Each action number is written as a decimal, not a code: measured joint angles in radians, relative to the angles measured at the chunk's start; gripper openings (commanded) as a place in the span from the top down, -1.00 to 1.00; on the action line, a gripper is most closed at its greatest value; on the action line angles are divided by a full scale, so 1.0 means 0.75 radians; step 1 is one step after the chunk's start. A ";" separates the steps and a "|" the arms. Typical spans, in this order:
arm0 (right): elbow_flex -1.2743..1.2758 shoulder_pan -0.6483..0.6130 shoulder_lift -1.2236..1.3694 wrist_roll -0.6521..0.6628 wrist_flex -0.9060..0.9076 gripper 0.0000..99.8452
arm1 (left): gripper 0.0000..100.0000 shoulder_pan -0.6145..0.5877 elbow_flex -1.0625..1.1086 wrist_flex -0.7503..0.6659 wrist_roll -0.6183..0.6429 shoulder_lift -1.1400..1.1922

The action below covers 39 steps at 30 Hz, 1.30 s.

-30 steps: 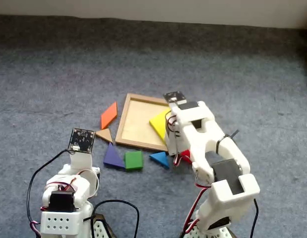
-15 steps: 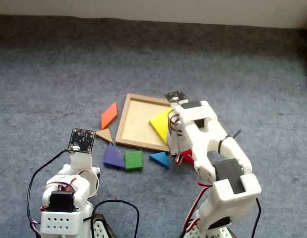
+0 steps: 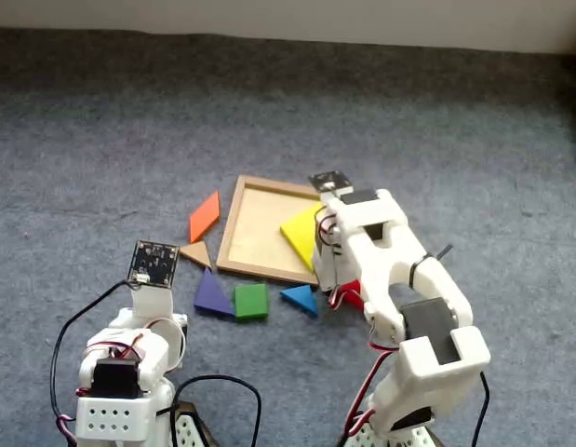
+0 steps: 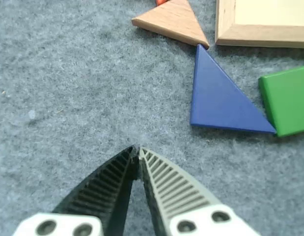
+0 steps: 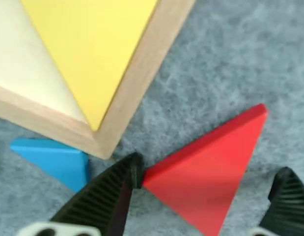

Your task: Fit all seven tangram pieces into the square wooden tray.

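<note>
The square wooden tray (image 3: 255,233) lies on grey carpet (image 3: 436,140). A large yellow triangle (image 3: 301,233) sits inside it, against the rim on the right arm's side, and the rest of the floor is bare wood.

Six pieces lie outside the tray:
- An orange parallelogram (image 3: 204,216) is just off the tray's rim on the left arm's side.
- A small tan triangle (image 3: 196,253) points at the tray's near corner on that same side.
- A violet-blue triangle (image 3: 211,295), a green square (image 3: 251,301) and a light blue triangle (image 3: 300,298) line up along the tray's near edge. The violet-blue triangle and the green square touch.
- A red triangle (image 3: 350,293) lies just outside the tray's other near corner, partly under the right arm (image 3: 390,270).

The right gripper (image 5: 208,177) is low over the red triangle (image 5: 206,177) with its jaws spread wide on either side of the piece. One fingertip (image 5: 132,169) is right at the triangle's corner nearest the tray (image 5: 142,83). The other stands a little off the piece's opposite side.

The left gripper (image 4: 137,153) hovers over bare carpet with its jaws pressed together and nothing in them. It is near the violet-blue triangle (image 4: 218,98) and well short of the tray's corner (image 4: 260,34).
</note>
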 measured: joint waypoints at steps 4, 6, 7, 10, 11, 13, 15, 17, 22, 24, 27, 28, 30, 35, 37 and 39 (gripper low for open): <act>0.000 0.000 0.000 0.004 0.000 0.44 | 0.99 0.000 0.000 0.000 0.000 0.000; 0.000 0.002 0.000 0.006 0.000 0.45 | 0.99 0.000 0.000 0.000 0.000 0.000; -0.002 0.002 0.000 0.006 0.002 0.46 | 0.99 0.000 0.000 0.000 0.000 0.000; -0.002 0.008 0.000 0.006 0.002 0.46 | 0.99 0.000 0.000 0.000 0.000 0.000; -0.004 0.012 0.000 0.006 0.004 0.46 | 0.99 0.000 0.000 0.000 0.000 0.000; -0.004 0.016 0.000 0.006 0.004 0.46 | 0.99 0.000 0.000 0.000 0.000 0.000; -0.004 0.018 0.000 0.006 0.004 0.46 | 0.99 0.000 0.000 0.000 0.000 0.000; -0.004 0.025 0.000 0.006 0.004 0.46 | 0.99 0.000 0.000 0.000 0.000 0.000; -0.004 0.055 -0.002 0.006 0.002 0.44 | 0.99 0.000 0.000 0.000 0.000 0.000; -0.004 0.055 -0.002 0.006 0.002 0.35 | 0.99 0.000 0.000 0.000 0.000 0.000; -0.004 0.053 -0.002 0.006 0.002 0.14 | 0.99 0.000 0.000 0.000 0.000 0.000; -0.004 0.053 -0.002 0.006 0.014 0.11 | 0.99 0.000 0.000 0.000 0.000 0.000; -0.004 0.051 0.000 0.004 0.041 0.10 | 0.99 0.000 0.000 0.000 0.000 0.000; -0.004 0.041 -0.002 0.004 0.063 0.10 | 0.99 0.000 0.000 0.000 0.000 0.000; 0.002 0.037 -0.045 0.010 0.063 0.10 | 0.99 0.000 0.000 0.000 0.000 0.000; 0.025 0.037 -0.117 0.014 0.063 0.10 | 0.99 0.000 0.000 0.000 0.000 0.000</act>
